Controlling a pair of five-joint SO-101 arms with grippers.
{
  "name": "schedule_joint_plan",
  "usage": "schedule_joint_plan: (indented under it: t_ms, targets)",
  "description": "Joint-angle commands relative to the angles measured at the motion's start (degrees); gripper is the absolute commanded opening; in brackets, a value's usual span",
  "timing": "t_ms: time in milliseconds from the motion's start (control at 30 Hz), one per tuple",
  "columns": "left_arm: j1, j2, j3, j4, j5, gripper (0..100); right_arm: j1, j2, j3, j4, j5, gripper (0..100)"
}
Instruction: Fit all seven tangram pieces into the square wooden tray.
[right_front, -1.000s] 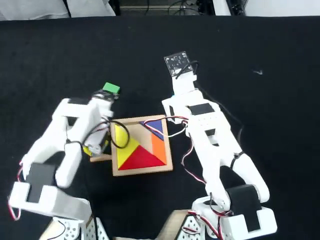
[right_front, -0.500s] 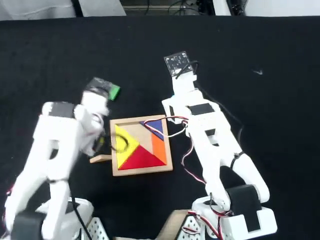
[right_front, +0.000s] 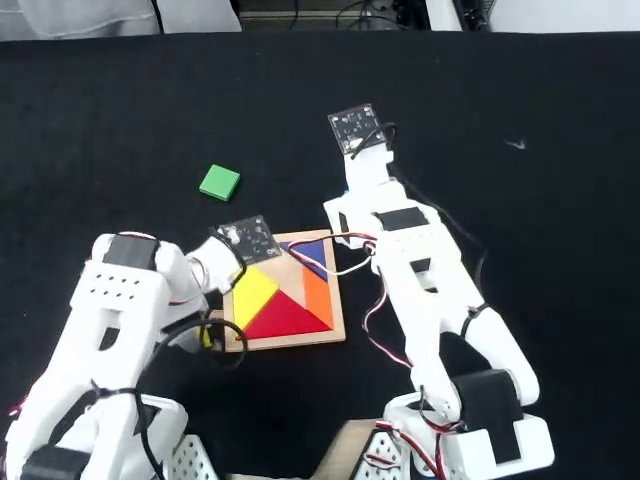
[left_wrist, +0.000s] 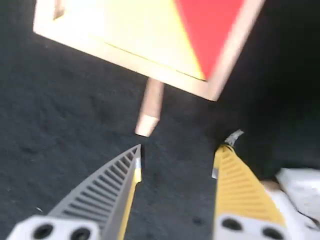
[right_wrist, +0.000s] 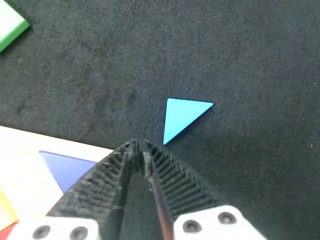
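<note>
While the left gripper (left_wrist: 175, 152) hangs low over the black cloth (right_front: 520, 250) at the near left corner of the square wooden tray (right_front: 290, 342), its two fingers are spread wide with nothing between them. A short wooden peg (left_wrist: 150, 107) sticking out from the tray's left edge lies just beyond the fingertips without touching them. Inside the tray, a red triangle (right_front: 285, 318) lies along the near side, a yellow triangle (right_front: 252, 295) sits to its left, an orange piece (right_front: 317, 290) stands against the right wall, and a blue piece (right_front: 312, 250) fills the far right corner. Bare wood shows between the yellow and blue pieces. At the tray's far edge the right gripper (right_wrist: 139, 146) points down at the cloth, fingers pressed together and holding nothing. Just past its tips, a light blue triangle (right_wrist: 182, 117) lies flat on the cloth, outside the tray. Farther off and to the left, a green square (right_front: 219, 182) rests alone on the cloth, well apart from the tray.
</note>
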Motion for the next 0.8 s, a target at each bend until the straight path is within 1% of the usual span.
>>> schedule_joint_plan:
  t_ms: [0, 133, 267, 400, 633, 767]
  targets:
    - [-1.6, 1.5, 0.4, -6.1, -1.5, 24, 0.8, 0.1, -0.3, -1.1, 0.4, 1.1]
    - [-0.4, 4.2, 0.5, -6.9, -6.8, 24, 0.8, 0.1, -0.3, -1.1, 0.4, 1.1]
    - [0.3, 7.3, 0.4, -7.4, -9.1, 24, 0.8, 0.1, -0.3, -1.1, 0.5, 1.1]
    - [-0.2, 11.4, 0.4, -12.4, -8.9, 24, 0.8, 0.1, -0.3, -1.2, 0.5, 1.1]
    - [0.2, 17.1, -1.4, -13.3, -8.8, 24, 0.8, 0.2, -0.3, -1.2, 0.5, 1.1]
    - [0.3, 17.8, -1.1, -13.5, -9.1, 17, 0.8, 0.2, -0.3, -1.2, 0.5, 1.1]
